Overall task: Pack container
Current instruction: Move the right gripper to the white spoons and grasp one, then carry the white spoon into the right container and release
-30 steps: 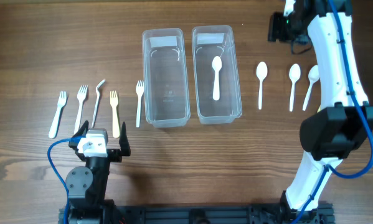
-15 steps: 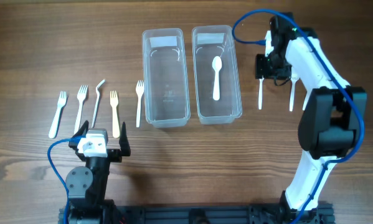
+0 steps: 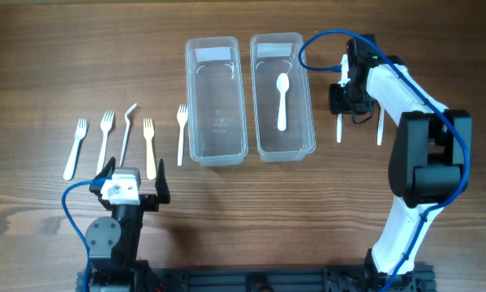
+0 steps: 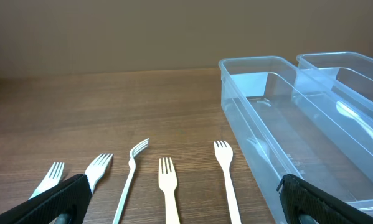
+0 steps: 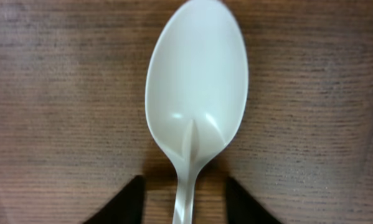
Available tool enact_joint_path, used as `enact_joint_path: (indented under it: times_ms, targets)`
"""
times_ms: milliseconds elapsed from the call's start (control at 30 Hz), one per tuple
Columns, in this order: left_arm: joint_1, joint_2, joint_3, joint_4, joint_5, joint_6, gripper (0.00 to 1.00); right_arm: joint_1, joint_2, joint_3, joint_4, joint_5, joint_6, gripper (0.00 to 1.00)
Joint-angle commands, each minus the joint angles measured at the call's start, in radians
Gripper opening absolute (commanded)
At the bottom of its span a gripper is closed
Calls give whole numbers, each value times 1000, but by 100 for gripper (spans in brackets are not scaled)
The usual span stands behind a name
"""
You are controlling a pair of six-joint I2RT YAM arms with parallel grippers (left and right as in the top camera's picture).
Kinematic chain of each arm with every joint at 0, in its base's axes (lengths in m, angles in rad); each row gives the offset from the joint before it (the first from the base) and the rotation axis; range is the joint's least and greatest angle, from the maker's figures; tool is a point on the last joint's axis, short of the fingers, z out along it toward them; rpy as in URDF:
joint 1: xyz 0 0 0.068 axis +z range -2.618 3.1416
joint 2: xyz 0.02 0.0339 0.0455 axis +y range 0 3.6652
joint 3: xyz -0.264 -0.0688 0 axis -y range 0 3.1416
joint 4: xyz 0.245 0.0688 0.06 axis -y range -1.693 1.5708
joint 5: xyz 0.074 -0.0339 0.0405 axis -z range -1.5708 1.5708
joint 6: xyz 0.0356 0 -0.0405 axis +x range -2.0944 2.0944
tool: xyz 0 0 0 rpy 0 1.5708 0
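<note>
Two clear containers stand side by side: the left one [image 3: 216, 101] is empty, the right one [image 3: 262, 97] holds one white spoon [image 3: 281, 101]. My right gripper [image 3: 342, 96] is low over a white spoon [image 3: 339, 130] on the table, just right of the right container. In the right wrist view its open fingers [image 5: 185, 200] straddle the neck of that spoon [image 5: 195, 81], closing on it. Several white forks [image 3: 149, 146] lie in a row left of the containers. My left gripper [image 3: 133, 188] is open and empty near the front edge, in front of the forks [image 4: 167, 183].
Another spoon's handle [image 3: 380, 130] shows right of the right gripper; anything further right is hidden under the arm. The left wrist view shows the left container [image 4: 279, 124] to the right of the forks.
My right arm has swung from the back right corner to the spoon nearest the right container and come down over it. The left arm has not moved.
</note>
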Motion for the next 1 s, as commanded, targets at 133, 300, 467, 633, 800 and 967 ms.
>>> enact_joint_path:
  times_ms: [133, 300, 467, 633, 800, 967]
  targets:
    - [8, -9, -5, 3, 8, 15, 100, -3, 9, -3, 1, 7, -1, 4]
    - [8, -9, -5, 3, 8, 15, 100, -3, -21, 102, -53, 56, -1, 4]
    - [8, -9, -5, 3, 8, 15, 100, -1, -100, 364, -150, 60, -19, 5]
    - [8, -9, -5, 3, 8, 15, 100, 34, -187, 517, -155, 3, -19, 4]
    - [8, -9, -5, 3, 8, 15, 100, 106, -193, 515, -198, -80, -12, 4]
    - [8, -9, -5, 3, 9, 15, 100, 196, -105, 515, -257, -111, 13, 4]
